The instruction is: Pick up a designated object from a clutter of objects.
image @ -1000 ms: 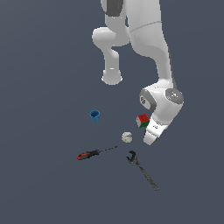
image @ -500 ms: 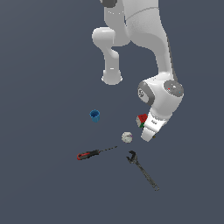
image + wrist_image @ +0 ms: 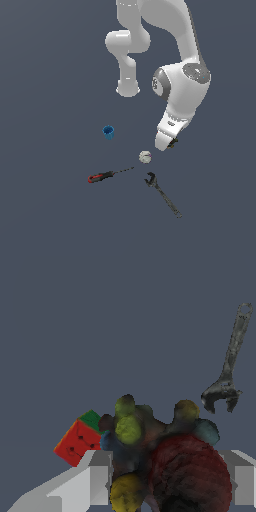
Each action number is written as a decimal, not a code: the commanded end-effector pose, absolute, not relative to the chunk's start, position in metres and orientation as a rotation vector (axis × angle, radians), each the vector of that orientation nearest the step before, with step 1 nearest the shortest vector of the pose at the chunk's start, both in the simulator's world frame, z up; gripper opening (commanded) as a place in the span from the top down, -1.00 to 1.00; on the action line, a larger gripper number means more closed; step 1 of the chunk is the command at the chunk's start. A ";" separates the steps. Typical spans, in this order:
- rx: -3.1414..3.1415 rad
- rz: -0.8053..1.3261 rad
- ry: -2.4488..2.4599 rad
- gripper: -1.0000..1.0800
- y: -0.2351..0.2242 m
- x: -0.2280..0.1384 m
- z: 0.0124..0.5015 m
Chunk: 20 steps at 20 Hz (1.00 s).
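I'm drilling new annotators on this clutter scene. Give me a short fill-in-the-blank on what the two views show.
1. In the wrist view, the dark lumpy object sits between the two fingers of the ____.
2. Beside the lump lies a cube whose faces show green and ____.
3. The small cup is coloured ____.
4. The wrench is lying ____ on the ground.

Missing words: hand; red; blue; flat

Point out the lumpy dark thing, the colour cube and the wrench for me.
Lump [image 3: 165, 456], wrist view, on its dark red bulge between the fingers.
Cube [image 3: 77, 442], wrist view, on its red face.
Wrench [image 3: 164, 196], exterior view, middle of its shaft.
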<state>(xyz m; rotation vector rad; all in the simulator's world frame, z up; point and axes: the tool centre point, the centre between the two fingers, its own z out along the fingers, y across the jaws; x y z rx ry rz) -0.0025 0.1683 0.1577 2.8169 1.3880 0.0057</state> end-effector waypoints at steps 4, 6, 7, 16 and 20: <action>2.818 0.007 1.390 1.00 0.139 -0.004 0.220; 2.819 0.007 1.391 1.00 0.129 -0.004 0.243; 2.819 0.007 1.391 1.00 0.124 -0.004 0.254; 2.820 0.004 1.391 1.00 0.080 -0.004 0.347; 2.820 0.003 1.390 1.00 0.064 -0.003 0.379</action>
